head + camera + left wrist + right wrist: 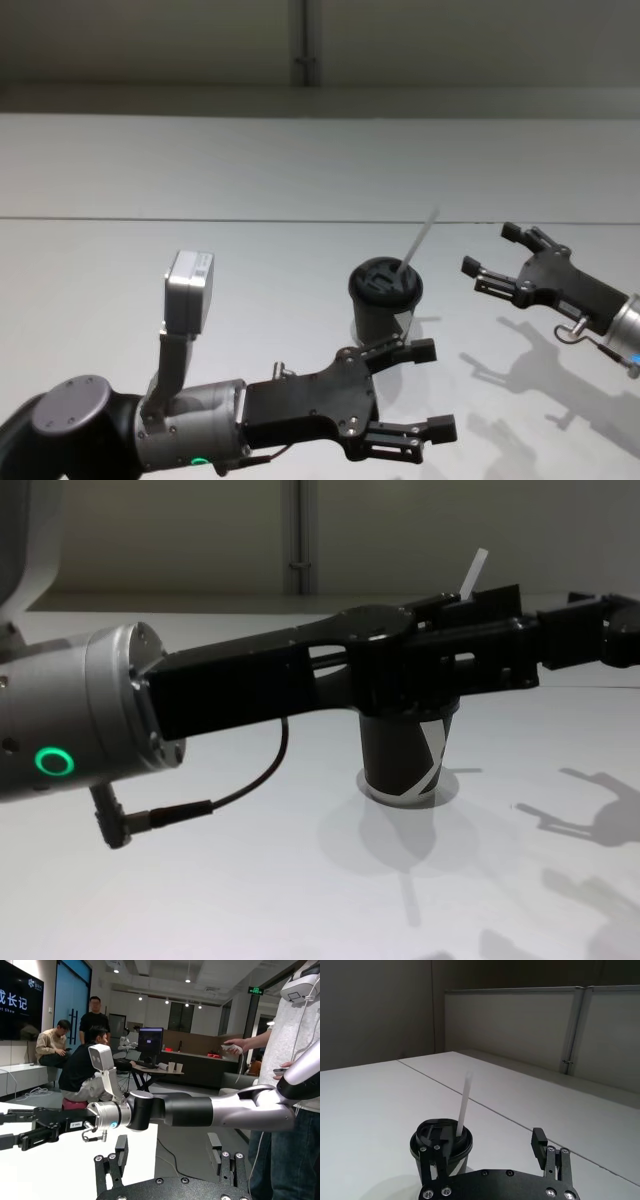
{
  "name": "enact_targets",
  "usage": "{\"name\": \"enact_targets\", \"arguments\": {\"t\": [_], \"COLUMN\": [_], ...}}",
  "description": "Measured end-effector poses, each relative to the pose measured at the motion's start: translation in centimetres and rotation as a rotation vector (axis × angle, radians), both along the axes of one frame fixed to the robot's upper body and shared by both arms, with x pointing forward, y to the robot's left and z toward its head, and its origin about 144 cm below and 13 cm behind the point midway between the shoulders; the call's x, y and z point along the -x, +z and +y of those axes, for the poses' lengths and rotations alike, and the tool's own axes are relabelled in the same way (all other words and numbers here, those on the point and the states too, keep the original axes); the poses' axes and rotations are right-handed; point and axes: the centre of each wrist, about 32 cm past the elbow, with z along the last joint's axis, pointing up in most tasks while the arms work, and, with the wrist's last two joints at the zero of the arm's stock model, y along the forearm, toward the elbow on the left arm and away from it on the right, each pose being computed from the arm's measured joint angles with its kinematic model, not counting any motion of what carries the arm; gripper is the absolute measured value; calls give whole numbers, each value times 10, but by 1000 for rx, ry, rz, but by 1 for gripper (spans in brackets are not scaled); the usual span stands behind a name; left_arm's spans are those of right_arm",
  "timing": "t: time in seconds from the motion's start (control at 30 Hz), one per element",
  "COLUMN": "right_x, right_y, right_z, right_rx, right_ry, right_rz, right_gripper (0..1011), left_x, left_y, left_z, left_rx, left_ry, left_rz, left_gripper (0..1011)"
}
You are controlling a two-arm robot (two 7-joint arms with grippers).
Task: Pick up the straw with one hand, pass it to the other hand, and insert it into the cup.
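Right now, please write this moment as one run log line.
straw: inserted through cup lid, leaning | left gripper: open, near cup | right gripper: open, apart from cup

We reach our left arm in from the 7 o'clock corner of the head view, forearm lying nearly level and pointing toward 3 o'clock. Its silver-grey wrist shows a green ring light, and a black cable loops under it in the chest view. Our left gripper [428,390] holds its two long black jaws spread wide, nothing between them. Our right arm comes in from the 3 o'clock edge, angled toward 10 o'clock. Our right gripper [492,255] also has its jaws parted and empty, hanging above the table. The two grippers are well apart, neither touching the other.
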Motion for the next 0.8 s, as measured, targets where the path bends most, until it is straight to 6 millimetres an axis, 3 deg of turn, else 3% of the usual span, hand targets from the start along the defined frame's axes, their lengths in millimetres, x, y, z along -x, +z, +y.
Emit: {"name": "enact_targets", "arguments": {"t": [0.43, 0.8], "right_x": [45, 43], "right_y": [-5, -4], "right_z": [-8, -8], "right_rx": [35, 35], "right_ry": [-230, -220], "right_rz": [-14, -15], "right_gripper": [1001, 1001], "left_x": [0, 0], "left_y": [0, 0], "left_z": [0, 0], "left_rx": [0, 0], "left_ry": [0, 0], "left_rz": [0, 0], "left_gripper": [1001, 1001]}}
